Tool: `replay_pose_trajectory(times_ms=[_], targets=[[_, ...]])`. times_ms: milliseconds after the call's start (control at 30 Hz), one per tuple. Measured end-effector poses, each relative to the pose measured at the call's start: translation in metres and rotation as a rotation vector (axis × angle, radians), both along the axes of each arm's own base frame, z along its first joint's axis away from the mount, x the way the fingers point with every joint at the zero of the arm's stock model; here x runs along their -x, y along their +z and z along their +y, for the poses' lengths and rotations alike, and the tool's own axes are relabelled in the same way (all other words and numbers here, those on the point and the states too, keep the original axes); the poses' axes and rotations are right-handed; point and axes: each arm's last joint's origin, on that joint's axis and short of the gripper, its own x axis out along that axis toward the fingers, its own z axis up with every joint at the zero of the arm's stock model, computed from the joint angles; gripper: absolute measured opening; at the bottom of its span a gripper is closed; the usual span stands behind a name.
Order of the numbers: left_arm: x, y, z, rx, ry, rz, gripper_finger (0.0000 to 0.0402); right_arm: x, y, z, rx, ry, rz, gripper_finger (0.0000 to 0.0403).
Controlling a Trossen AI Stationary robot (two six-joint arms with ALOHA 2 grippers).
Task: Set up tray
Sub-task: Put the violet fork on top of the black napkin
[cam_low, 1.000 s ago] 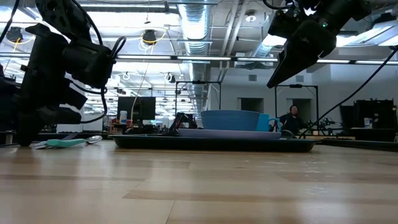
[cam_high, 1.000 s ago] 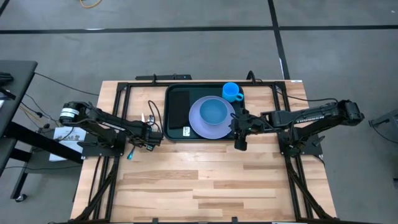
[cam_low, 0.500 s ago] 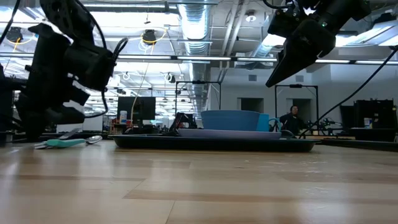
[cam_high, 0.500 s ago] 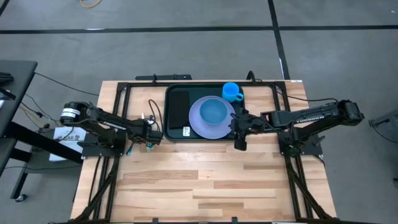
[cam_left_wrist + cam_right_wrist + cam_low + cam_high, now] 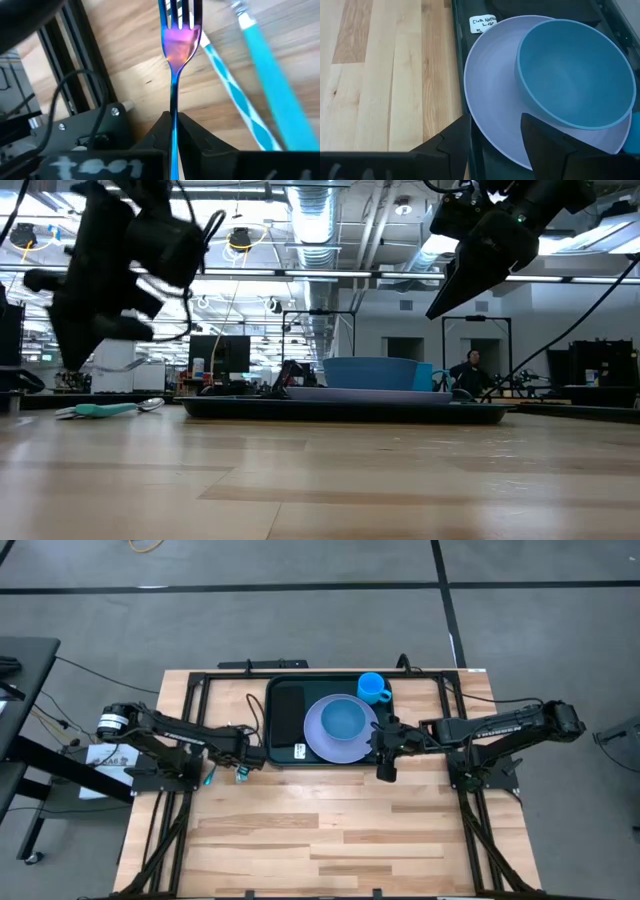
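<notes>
The dark tray point(image 5: 283, 755) lies at the table's far middle and holds a lavender plate point(image 5: 318, 742), a blue bowl point(image 5: 345, 720), a blue cup point(image 5: 372, 688) and a black napkin point(image 5: 288, 708). My left gripper point(image 5: 245, 756) hangs just left of the tray, raised off the table point(image 5: 80, 350), shut on an iridescent fork point(image 5: 181, 40). Two teal-handled utensils point(image 5: 227, 87) lie on the wood below it. My right gripper point(image 5: 495, 135) is open, hovering over the tray's near right rim beside the plate point(image 5: 490, 100). My left gripper pinches the fork's thin handle point(image 5: 173, 102) between its two fingers. The fork runs on along the fingers, and its tines point(image 5: 180, 12) point out past the fingertips. It is lifted clear of the table.
The teal utensils point(image 5: 208, 780) rest on the table left of the tray, near the black frame rails point(image 5: 190, 710). Bare wood point(image 5: 330, 830) spreads across the table's near half. A white label point(image 5: 482, 22) sits on the tray by the plate.
My left gripper has risen from table height, carrying the fork clear of the wood, and has shifted a little toward the tray. The teal utensils stay where they were. My right arm has kept still.
</notes>
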Motion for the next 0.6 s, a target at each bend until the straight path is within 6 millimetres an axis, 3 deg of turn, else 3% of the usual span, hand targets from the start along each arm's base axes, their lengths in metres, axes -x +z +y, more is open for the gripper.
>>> replay_pose_trajectory(times_ms=[267, 600], targets=[[-0.027, 0.044, 0.008, -0.017, -0.037, -0.121, 0.0002, 0.000, 0.000, 0.000, 0.000, 0.000, 0.000, 0.0164], [-0.052, 0.072, 0.050, 0.009, 0.111, -0.386, 0.0002, 0.000, 0.000, 0.000, -0.001, -0.001, 0.000, 0.0164]])
